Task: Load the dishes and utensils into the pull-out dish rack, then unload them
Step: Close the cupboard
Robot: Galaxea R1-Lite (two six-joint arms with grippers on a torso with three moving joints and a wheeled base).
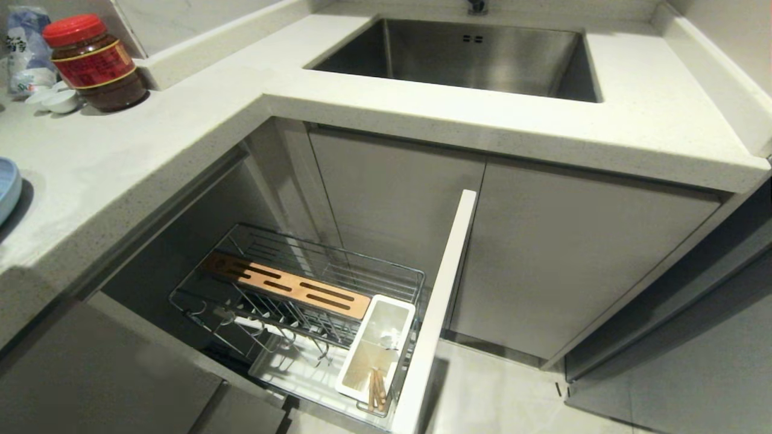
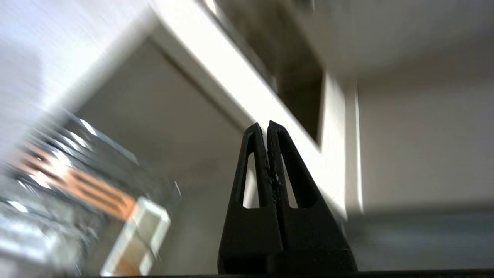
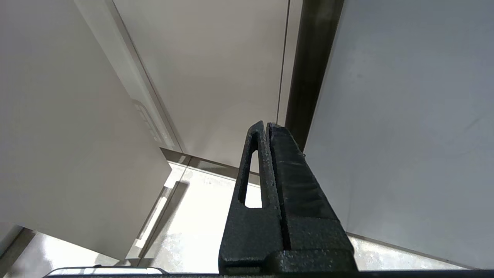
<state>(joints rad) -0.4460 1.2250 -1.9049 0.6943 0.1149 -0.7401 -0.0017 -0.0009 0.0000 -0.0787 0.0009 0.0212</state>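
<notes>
The pull-out dish rack (image 1: 301, 283) stands drawn out below the counter, its white panel front (image 1: 437, 307) facing right. Its prongs hold no dishes. Light-wood chopsticks (image 1: 377, 390) lie in its white utensil bin (image 1: 386, 325). The light-blue plate (image 1: 7, 188) shows only as a rim at the left edge of the counter. The bowl and the fork are out of view. My left gripper (image 2: 267, 124) is shut on nothing and points at the counter's edge, with the rack (image 2: 73, 181) blurred off to one side. My right gripper (image 3: 266, 124) is shut and empty, facing cabinet doors and floor.
A steel sink (image 1: 470, 54) is set in the counter at the back. A red-lidded jar (image 1: 93, 63), small white saucers (image 1: 57, 99) and a bag stand at the counter's far left. Cabinet doors (image 1: 567, 259) run behind and right of the rack.
</notes>
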